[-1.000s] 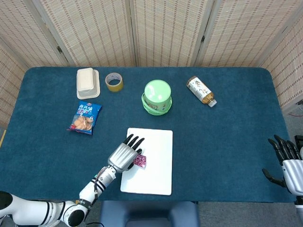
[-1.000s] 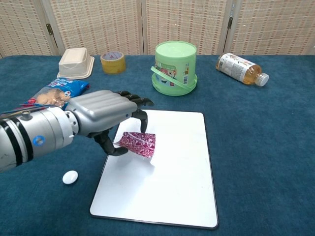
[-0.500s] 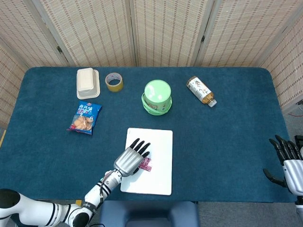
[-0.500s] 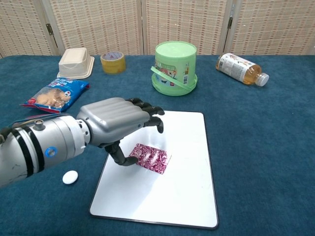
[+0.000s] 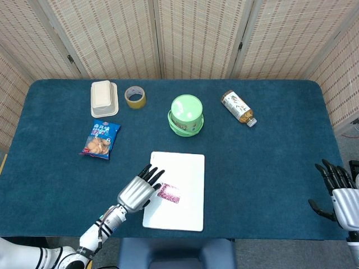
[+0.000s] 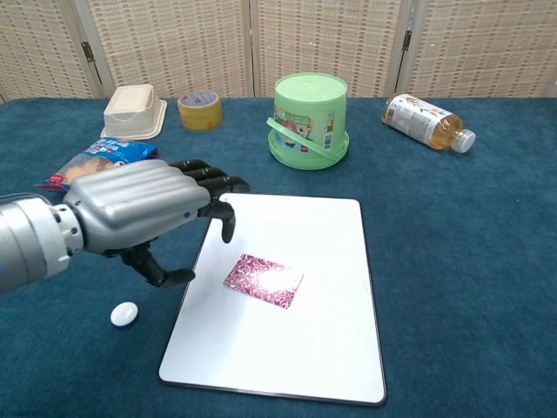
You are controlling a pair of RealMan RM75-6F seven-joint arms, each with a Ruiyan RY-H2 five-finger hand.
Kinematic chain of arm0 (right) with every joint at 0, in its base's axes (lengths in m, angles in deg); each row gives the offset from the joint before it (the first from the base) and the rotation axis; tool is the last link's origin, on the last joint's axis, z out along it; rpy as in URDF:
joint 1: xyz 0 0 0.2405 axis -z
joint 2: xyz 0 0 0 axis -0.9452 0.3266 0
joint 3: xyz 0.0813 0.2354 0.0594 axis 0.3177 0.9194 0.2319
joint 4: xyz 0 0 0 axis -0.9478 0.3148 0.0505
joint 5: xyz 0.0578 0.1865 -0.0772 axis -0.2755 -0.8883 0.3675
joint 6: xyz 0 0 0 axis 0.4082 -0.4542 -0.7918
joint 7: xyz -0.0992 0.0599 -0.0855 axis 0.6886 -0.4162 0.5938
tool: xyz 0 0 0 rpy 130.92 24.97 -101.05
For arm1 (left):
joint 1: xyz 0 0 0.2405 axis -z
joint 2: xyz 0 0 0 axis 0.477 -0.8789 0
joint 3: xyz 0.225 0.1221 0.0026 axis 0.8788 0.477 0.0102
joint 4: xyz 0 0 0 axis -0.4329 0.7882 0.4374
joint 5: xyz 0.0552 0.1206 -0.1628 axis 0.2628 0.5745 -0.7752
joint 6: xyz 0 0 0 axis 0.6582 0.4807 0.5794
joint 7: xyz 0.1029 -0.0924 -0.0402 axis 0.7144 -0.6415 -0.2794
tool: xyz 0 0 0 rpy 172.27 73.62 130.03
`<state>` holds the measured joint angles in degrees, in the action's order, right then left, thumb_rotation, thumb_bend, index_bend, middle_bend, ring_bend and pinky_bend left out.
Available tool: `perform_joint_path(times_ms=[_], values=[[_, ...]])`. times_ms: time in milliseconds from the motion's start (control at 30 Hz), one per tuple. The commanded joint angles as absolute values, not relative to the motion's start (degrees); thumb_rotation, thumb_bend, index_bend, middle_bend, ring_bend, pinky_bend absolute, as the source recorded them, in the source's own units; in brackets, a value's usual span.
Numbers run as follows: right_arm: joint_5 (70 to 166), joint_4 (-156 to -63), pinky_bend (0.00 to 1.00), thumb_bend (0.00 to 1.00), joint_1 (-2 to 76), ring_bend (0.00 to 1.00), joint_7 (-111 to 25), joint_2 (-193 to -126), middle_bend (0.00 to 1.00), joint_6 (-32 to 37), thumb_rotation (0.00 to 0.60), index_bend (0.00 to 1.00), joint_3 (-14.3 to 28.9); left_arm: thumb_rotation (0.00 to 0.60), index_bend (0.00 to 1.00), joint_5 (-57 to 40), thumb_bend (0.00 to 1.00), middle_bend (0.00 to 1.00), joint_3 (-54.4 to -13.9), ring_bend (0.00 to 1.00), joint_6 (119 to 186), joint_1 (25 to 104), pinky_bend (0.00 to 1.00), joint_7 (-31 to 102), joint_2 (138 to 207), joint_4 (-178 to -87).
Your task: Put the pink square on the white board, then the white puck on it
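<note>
Lying flat on the white board point(image 6: 322, 340), the pink square point(image 6: 263, 280) is now released; left hand point(image 6: 144, 213) is withdrawn, fingers spread, holding nothing; white puck point(image 6: 124, 313) is next.

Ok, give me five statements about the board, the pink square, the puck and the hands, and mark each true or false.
1. The pink square lies flat on the white board. True.
2. The left hand is holding the pink square. False: it holds nothing, and its fingers are apart beside the square.
3. The white puck sits on top of the pink square. False: it lies on the blue table, left of the board.
4. The right hand is at the far right table edge, holding nothing. True.
5. The bottle stands upright. False: it lies on its side.
</note>
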<state>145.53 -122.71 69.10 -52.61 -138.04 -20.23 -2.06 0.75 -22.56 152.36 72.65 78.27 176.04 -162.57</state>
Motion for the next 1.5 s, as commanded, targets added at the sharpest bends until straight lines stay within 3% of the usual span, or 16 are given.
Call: perform_joint_path(times_ms=[33, 500, 1500], values=[[145.61, -122.92, 0.00, 0.29, 69.11, 0.05, -52.41, -137.96, 0.04, -20.35, 0.600, 0.01, -2.06, 0.600, 0.38, 5.53, 0.37, 0.09, -19.76, 0.01, 154.68, 69.93, 0.00, 74.96, 173.64, -161.90], [146.54, -125.04, 0.00, 0.28, 69.01, 0.05, -50.44, -137.61, 0.04, -20.69, 0.600, 0.01, -2.29, 0.600, 0.41, 14.27, 0.37, 0.10, -14.74, 0.02, 156.56, 63.22, 0.00, 69.73, 172.28, -155.57], [146.61, -125.95, 0.00, 0.28, 69.15, 0.05, -49.44, -137.33, 0.04, -20.87, 0.600, 0.01, -2.43, 0.600, 0.45, 15.47, 0.37, 0.10, -17.85, 0.02, 151.69, 58.98, 0.00, 67.06, 175.73, -148.84]])
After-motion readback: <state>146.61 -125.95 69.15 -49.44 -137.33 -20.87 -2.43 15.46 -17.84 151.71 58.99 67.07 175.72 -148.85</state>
